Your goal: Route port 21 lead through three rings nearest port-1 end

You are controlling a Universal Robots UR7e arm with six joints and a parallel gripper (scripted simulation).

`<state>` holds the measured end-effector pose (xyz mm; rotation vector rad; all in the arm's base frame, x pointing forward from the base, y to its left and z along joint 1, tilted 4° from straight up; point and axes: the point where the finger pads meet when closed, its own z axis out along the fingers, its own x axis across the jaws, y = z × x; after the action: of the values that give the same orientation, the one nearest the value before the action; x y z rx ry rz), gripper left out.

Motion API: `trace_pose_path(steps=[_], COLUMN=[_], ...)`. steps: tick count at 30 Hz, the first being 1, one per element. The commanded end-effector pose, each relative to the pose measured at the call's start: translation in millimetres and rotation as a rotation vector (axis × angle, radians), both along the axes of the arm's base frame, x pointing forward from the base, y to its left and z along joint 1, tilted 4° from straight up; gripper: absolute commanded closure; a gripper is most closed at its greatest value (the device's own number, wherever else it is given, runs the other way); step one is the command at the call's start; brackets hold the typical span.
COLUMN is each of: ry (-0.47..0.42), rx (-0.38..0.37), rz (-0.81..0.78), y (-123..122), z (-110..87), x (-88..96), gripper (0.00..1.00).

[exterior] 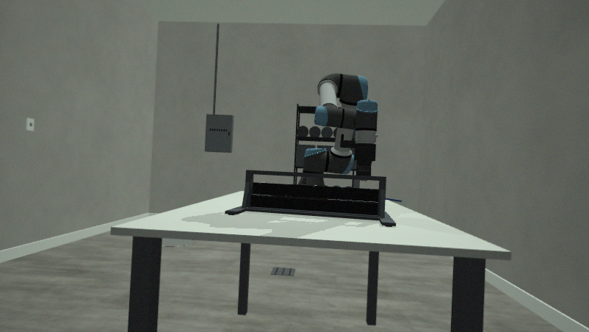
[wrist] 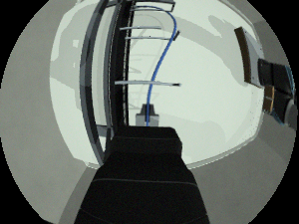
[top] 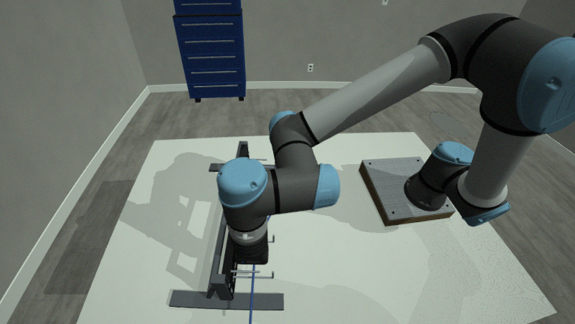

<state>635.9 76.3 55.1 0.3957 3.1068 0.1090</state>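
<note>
The blue lead [top: 252,297] [exterior: 394,200] [wrist: 159,59] leaves the panel near its far end, bends around in front and runs along the rings to the fingers. My gripper [wrist: 148,109] is shut on the lead, in front of the panel towards its port-1 end; the fingertips are hidden in the top view. In the wrist view one ring [wrist: 145,83] crosses the lead just beyond the fingers, and further rings [wrist: 142,37] lie beyond. Near the port-1 end another ring [top: 262,277] stands beside the lead. Whether the lead is inside these rings I cannot tell.
The dark rack [top: 193,298] [exterior: 288,173] [wrist: 86,74] stands upright on the white table [top: 342,257] [exterior: 197,235]. Its near foot reaches under the lead. The arm's base plate [top: 388,177] is to the right. The lead's free end is in sight in the exterior view.
</note>
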Motion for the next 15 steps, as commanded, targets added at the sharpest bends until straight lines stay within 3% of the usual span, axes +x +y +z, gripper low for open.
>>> trace_pose_path(steps=[1, 15], ry=[-0.002, -0.002], rx=[0.000, 0.000], rz=[0.000, 0.000], y=[-1.1, -2.1], z=[0.9, 0.9], x=[4.7, 8.4], gripper=[1.00, 1.00])
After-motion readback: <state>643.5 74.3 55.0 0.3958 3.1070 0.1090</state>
